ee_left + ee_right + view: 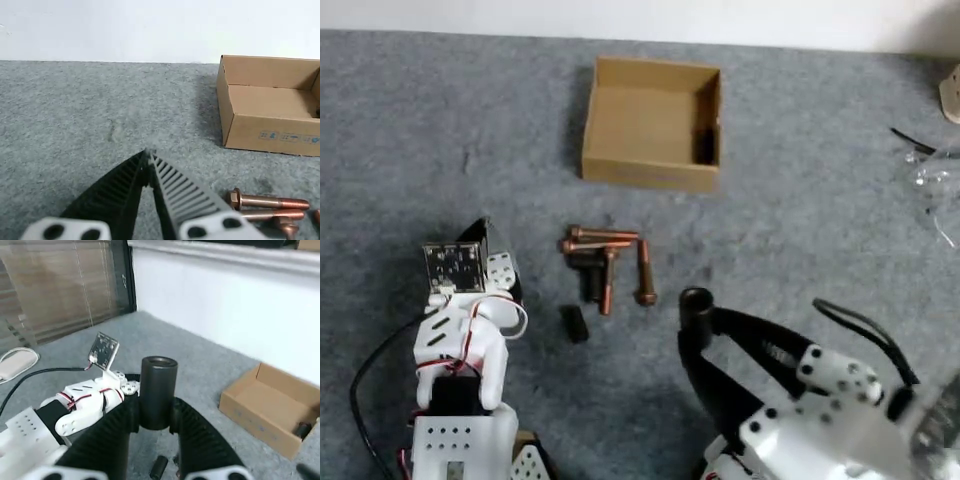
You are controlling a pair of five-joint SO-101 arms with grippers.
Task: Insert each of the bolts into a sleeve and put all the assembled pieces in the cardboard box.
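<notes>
While our right gripper [156, 415] clamps a sleeve [159, 385] upright near the bolts [610, 262] lying on the worktop [420, 120] and the left gripper [150, 162] sits closed and empty, we should hold it steady and plumb, its inside seemingly clear, for insertion.

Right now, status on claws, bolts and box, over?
Right claw shut on black sleeve, upright. Left claw shut, empty. Bolts lying on the mat, short of the cardboard box. Loose sleeve beside them; nothing between bolts and box.
</notes>
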